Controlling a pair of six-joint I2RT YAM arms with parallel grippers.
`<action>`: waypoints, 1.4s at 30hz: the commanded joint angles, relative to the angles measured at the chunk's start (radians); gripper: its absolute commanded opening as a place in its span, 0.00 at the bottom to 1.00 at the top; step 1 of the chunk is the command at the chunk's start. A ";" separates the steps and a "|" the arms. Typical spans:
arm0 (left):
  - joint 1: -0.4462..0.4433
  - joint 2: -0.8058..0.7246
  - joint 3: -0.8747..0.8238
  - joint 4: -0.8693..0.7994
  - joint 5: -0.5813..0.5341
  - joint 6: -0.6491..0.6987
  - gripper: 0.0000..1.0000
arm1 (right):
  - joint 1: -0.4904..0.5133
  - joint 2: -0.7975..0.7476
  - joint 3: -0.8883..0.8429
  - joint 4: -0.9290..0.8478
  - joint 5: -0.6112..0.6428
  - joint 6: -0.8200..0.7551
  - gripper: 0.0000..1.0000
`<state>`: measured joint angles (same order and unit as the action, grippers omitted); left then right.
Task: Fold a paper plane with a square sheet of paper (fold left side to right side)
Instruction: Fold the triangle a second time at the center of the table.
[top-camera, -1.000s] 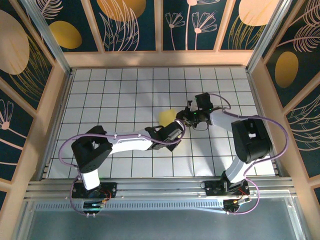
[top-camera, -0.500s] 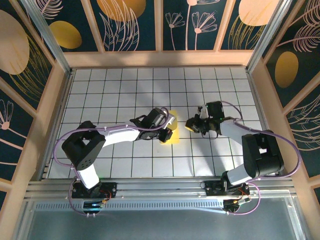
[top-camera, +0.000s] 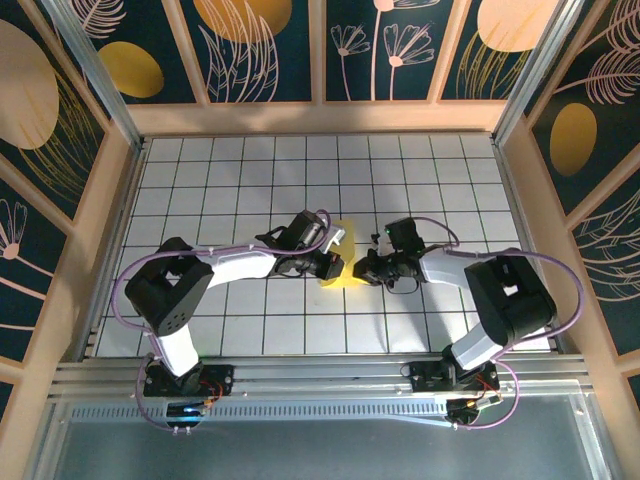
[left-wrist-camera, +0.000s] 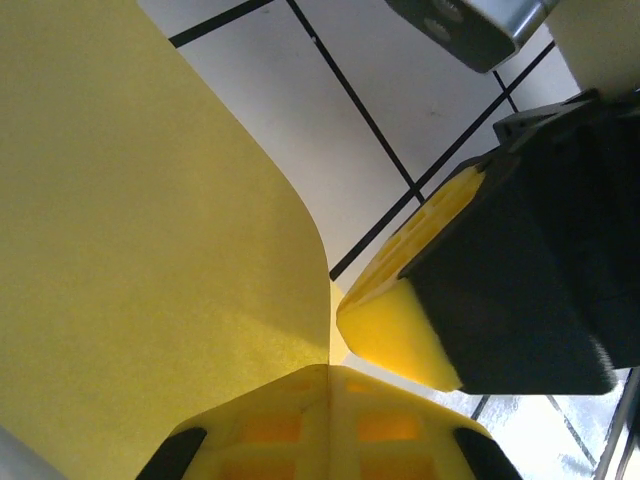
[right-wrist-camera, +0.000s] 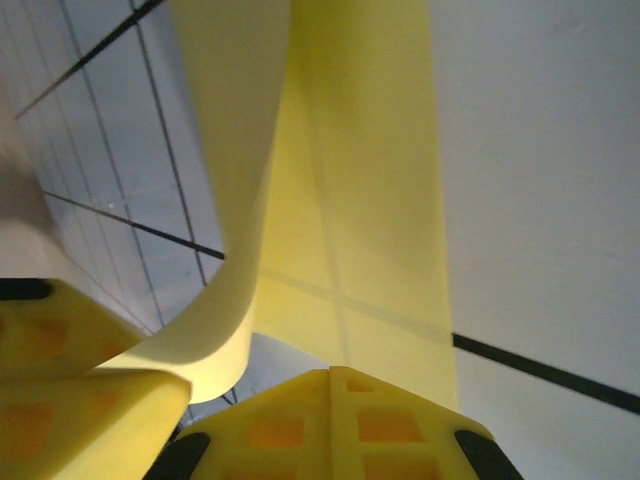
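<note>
The square sheet of paper is pale yellow and lies mid-table between both grippers. My left gripper is shut on its lifted side; in the left wrist view the curved paper runs into the seam of my left gripper. My right gripper is shut, close beside it on the right. In the right wrist view my right gripper has its tips on the near edge of the flat, creased paper, with the curled flap to the left. Whether the right one pinches paper is unclear.
The white grid table is boxed in by wooden walls at the back and both sides. An aluminium rail runs along the near edge. Both arms reach in to the middle, their fingers nearly touching; the right finger shows in the left wrist view.
My right gripper has shut and moved nearer, up to the paper's right side. My left gripper, still shut, has moved slightly left and farther away with the paper's side curled over.
</note>
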<state>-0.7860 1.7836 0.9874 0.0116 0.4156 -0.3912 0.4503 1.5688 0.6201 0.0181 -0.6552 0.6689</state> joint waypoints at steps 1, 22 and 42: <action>0.011 0.027 0.021 -0.007 0.023 -0.018 0.00 | 0.011 0.033 0.042 -0.036 0.044 0.000 0.00; 0.045 0.046 0.028 -0.064 -0.018 -0.011 0.00 | 0.027 0.109 0.075 -0.211 0.170 -0.084 0.00; 0.079 0.078 0.078 -0.153 -0.124 0.042 0.00 | 0.032 0.115 0.089 -0.237 0.186 -0.095 0.00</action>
<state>-0.7177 1.8469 1.0386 -0.1135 0.3122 -0.3679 0.4728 1.6466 0.7136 -0.1410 -0.5564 0.5995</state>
